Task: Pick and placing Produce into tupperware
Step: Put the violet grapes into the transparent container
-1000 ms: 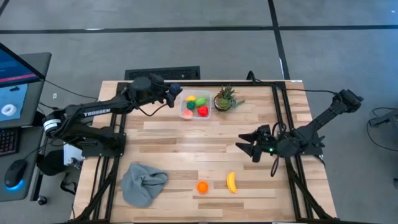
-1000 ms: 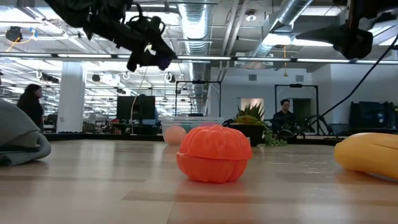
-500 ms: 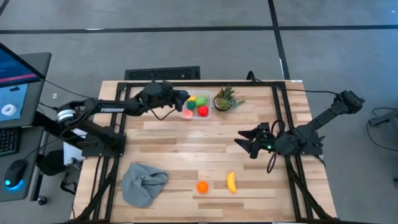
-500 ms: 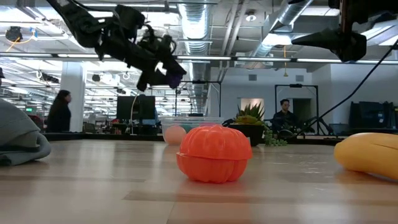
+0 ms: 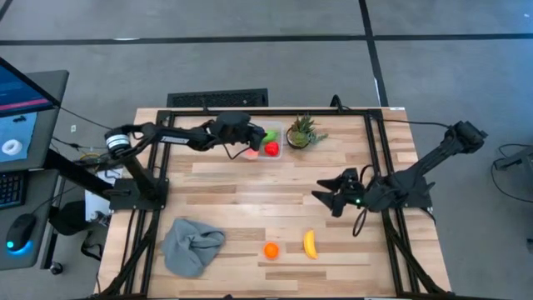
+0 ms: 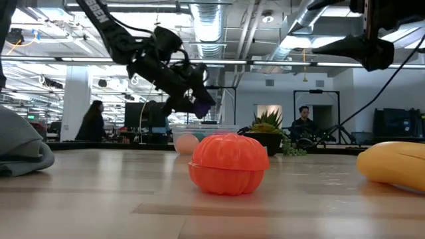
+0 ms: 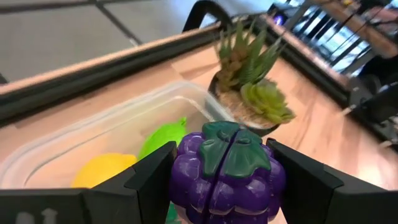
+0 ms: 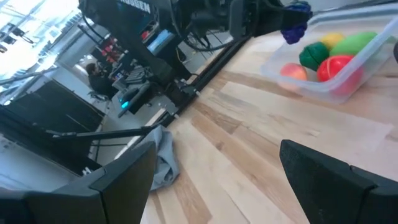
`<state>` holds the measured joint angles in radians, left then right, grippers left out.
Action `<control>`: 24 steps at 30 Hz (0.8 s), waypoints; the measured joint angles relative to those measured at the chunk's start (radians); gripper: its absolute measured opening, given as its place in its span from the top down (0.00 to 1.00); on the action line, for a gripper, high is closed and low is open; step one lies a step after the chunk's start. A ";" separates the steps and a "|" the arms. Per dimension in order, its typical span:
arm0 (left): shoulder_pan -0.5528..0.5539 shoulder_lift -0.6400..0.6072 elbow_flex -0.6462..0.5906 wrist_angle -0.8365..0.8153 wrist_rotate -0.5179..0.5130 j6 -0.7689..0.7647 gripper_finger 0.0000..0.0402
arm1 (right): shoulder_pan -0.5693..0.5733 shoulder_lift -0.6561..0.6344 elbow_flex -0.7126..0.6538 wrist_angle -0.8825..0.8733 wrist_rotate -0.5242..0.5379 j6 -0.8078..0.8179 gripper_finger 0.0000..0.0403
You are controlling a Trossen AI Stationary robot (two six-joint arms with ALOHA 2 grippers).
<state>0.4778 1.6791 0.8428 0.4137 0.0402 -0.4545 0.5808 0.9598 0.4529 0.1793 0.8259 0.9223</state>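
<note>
**Q:** Where does your left claw [image 7: 222,180] stand, and what has changed?

**A:** It is clamped on purple grapes [image 7: 225,174], and my arm has swung from the worktop's back-left edge, a second ago, to hang over the tub [image 5: 268,150]. In the wrist view the grapes sit squarely between my two dark fingers [image 7: 152,180], with the tub's clear wall [image 7: 81,140] just beyond them.

**Q:** And the tub itself?

**A:** It rests at the back of the worktop [image 5: 250,192], just beside the potted plant [image 5: 301,133]. A lemon [image 7: 102,169] and a green piece [image 7: 163,137] lie inside it; the right wrist view adds a red fruit [image 8: 333,67], a peach-coloured one [image 8: 292,71] and a dark green one [image 8: 313,56].

**Q:** So what does that shift mean for the job?

**A:** I judge the carry is nearly done. The grapes hang above the tub, not yet in it. The next move looks like lowering and letting go, and the crowded tub leaves little bare floor, so the grapes may settle on top of the others or roll.

**Q:** Your right claw [image 5: 326,197]?

**A:** Waiting, fingers wide apart and holding nothing, near the worktop's right rail.

**Q:** What is left?

**A:** An orange pumpkin [image 5: 271,250] and a banana [image 5: 310,243] lie near the front edge, well apart from the tub, with a grey cloth [image 5: 191,246] off to their left.
</note>
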 joint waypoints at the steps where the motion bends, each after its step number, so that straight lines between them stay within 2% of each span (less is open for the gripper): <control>1: 0.000 0.013 0.015 -0.020 0.000 0.000 0.44 | 0.000 0.009 0.000 0.001 0.000 0.011 0.10; 9: 0.000 0.076 0.113 -0.083 0.041 0.023 0.44 | 0.000 0.091 0.000 0.012 -0.044 0.090 0.10; 24: 0.064 0.076 0.124 -0.201 -0.003 0.047 0.44 | 0.002 0.126 0.000 0.076 -0.044 0.092 0.10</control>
<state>0.5423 1.7550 0.9672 0.2126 0.0368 -0.4077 0.5823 1.0863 0.4526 0.2551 0.7818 1.0145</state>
